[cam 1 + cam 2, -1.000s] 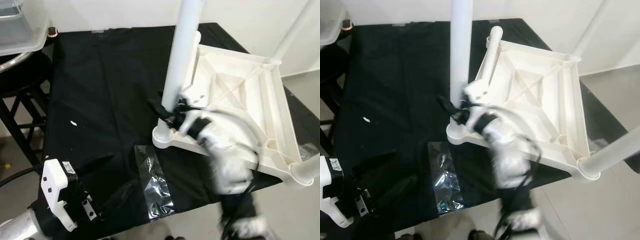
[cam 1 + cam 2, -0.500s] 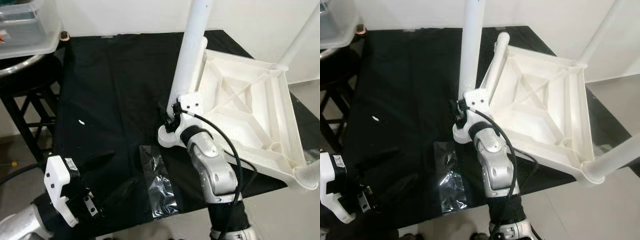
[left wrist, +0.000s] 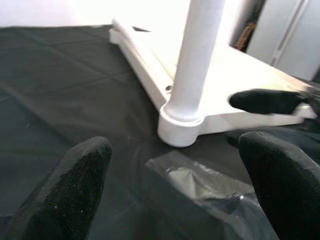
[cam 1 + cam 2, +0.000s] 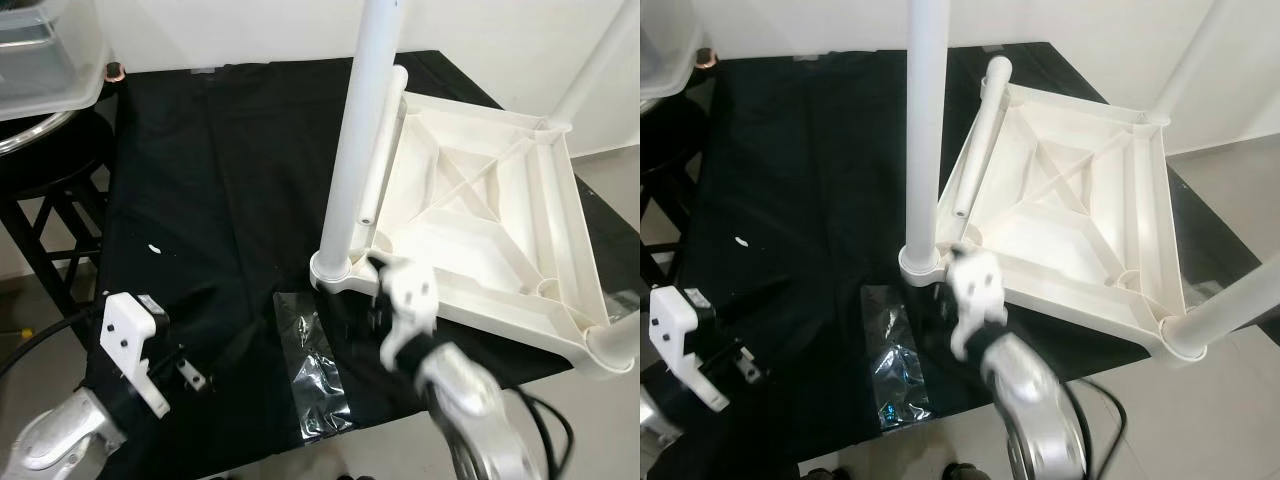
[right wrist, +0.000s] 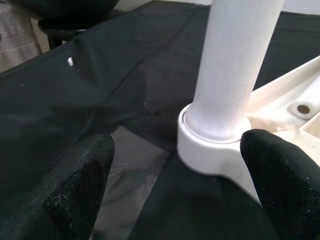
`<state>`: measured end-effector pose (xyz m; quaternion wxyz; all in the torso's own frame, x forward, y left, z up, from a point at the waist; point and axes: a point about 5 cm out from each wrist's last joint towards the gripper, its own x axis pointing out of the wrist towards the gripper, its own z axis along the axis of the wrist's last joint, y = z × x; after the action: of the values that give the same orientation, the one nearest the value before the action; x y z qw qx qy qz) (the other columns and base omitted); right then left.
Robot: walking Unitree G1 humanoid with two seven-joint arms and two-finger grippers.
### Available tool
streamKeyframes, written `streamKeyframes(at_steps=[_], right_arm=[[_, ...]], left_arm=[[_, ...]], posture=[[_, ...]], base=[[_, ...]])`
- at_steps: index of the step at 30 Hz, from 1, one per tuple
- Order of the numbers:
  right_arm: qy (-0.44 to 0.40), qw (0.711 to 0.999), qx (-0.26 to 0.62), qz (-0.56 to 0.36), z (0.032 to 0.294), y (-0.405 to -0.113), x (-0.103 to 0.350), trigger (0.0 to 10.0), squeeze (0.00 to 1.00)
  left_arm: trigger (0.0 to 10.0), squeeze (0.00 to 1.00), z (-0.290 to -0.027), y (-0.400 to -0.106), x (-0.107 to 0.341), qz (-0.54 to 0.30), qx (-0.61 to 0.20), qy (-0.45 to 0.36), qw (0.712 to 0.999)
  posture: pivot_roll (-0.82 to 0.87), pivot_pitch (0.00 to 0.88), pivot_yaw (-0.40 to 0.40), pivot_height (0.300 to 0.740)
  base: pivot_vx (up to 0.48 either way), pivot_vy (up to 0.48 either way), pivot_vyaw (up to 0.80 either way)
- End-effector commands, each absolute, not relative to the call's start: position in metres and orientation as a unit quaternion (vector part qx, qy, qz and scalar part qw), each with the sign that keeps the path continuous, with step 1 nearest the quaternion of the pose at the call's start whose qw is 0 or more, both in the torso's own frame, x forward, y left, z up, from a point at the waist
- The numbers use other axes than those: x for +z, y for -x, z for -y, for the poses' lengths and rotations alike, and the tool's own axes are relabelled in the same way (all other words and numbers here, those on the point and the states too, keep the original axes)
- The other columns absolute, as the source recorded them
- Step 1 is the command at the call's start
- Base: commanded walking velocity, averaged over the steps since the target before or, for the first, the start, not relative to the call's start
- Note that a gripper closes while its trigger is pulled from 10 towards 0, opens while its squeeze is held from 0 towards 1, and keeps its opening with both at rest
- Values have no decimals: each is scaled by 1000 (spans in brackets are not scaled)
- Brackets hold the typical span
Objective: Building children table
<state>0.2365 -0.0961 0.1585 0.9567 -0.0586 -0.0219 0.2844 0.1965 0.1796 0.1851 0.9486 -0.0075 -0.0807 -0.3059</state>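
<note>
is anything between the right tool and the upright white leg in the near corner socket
Nothing visible. The right tool, fingers open, faces the upright white plastic table leg in its round corner socket across bare black cloth. The clear plastic bag lies lower, beside that path.

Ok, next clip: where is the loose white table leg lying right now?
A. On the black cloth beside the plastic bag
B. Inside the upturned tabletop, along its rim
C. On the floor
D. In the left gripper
B: the loose leg lies inside the upturned tabletop, along the rim that runs back from the upright leg.
</note>
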Motion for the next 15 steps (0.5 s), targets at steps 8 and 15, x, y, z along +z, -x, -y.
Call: streamKeyframes(at_steps=[8, 15], right_arm=[[120, 957, 259, 53, 103, -230, 157, 10000, 0], [148, 962, 222, 54, 117, -233, 151, 10000, 0]], left_arm=[[10000, 0, -176, -208, 144, -3, -191, 81, 978], [10000, 0, -159, -209, 118, -17, -142, 66, 988]], posture=[[6, 127, -37, 740], [-31, 92, -33, 740]], base=[[0, 0, 0], [0, 0, 0]])
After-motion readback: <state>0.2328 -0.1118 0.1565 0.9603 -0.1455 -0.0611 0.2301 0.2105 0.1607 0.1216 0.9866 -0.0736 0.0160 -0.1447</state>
